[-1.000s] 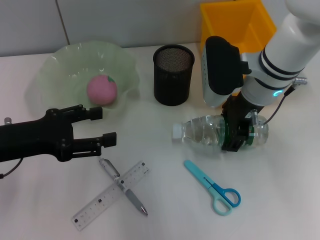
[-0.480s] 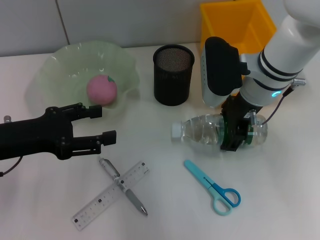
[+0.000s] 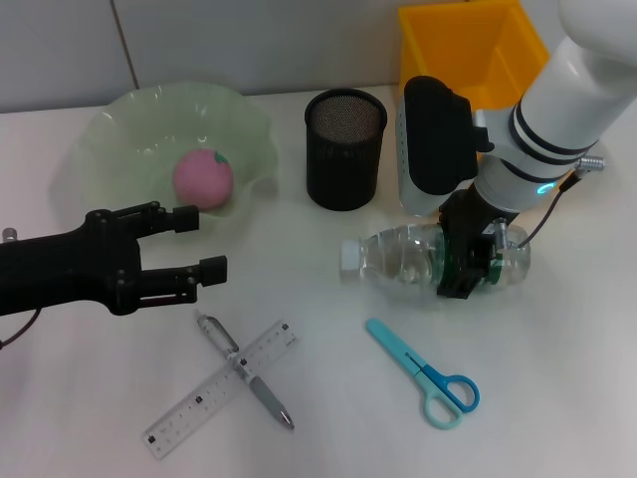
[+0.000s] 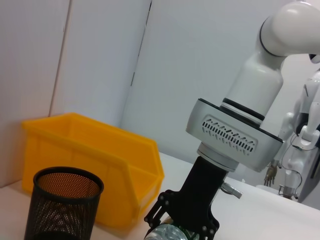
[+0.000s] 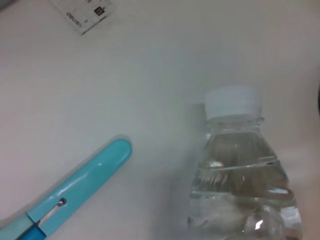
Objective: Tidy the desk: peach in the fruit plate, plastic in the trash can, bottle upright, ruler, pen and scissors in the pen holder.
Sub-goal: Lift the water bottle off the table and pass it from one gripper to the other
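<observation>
Overhead first: right gripper (image 3: 468, 269) is clamped across the body of the clear bottle (image 3: 428, 264), which lies on its side on the white surface (image 3: 557, 398). Bottle's long axis runs left-right, white cap pointing toward the left gripper (image 3: 194, 242), base sticking out just right of the right gripper's fingers. Beyond the right gripper stand the black mesh pen holder (image 3: 343, 147) and the yellow bin (image 3: 468, 45); nearer the robot than the gripper lie the blue scissors (image 3: 423, 371), handles away from the bottle. Left gripper hovers with fingers spread and nothing between them, just in front of the green fruit plate (image 3: 119, 139) holding the peach (image 3: 203, 179). Below the left gripper, the ruler (image 3: 221, 387) and the pen (image 3: 245, 370) lie crossed.

Left wrist view: right gripper (image 4: 182, 220) seen from across the surface, fingers straddling the bottle top edge (image 4: 167, 234); pen holder (image 4: 62, 210) and yellow bin (image 4: 90, 160) beside it.

Right wrist view: bottle (image 5: 242, 180) close beneath, cap end toward the ruler corner (image 5: 85, 12); scissors blade cover (image 5: 80, 187) alongside, not touching the bottle.
</observation>
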You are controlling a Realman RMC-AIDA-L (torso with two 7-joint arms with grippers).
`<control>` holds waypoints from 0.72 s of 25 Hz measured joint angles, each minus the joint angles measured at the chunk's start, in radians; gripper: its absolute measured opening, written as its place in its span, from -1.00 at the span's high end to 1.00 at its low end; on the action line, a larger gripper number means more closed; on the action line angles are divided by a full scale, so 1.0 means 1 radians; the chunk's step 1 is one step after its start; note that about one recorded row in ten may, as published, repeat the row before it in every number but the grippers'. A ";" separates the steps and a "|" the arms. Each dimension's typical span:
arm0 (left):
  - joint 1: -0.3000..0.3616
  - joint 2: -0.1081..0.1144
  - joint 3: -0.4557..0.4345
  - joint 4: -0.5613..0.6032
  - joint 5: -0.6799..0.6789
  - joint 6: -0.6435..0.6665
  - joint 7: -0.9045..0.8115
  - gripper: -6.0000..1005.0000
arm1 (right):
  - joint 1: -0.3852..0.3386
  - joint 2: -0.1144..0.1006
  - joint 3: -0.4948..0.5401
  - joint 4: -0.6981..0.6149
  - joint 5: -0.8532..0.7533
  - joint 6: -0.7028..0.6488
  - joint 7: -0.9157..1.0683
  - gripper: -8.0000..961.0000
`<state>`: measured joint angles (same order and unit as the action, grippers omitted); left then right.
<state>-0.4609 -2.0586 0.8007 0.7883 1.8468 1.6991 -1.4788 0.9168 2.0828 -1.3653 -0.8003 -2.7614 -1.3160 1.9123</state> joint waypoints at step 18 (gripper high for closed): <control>0.006 0.004 -0.009 0.002 -0.002 -0.003 0.001 -0.67 | -0.023 -0.002 0.013 -0.098 0.052 -0.060 -0.003 -0.61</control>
<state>-0.4551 -2.0544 0.7920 0.7900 1.8452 1.6965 -1.4782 0.8939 2.0808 -1.3521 -0.8979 -2.7090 -1.3759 1.9089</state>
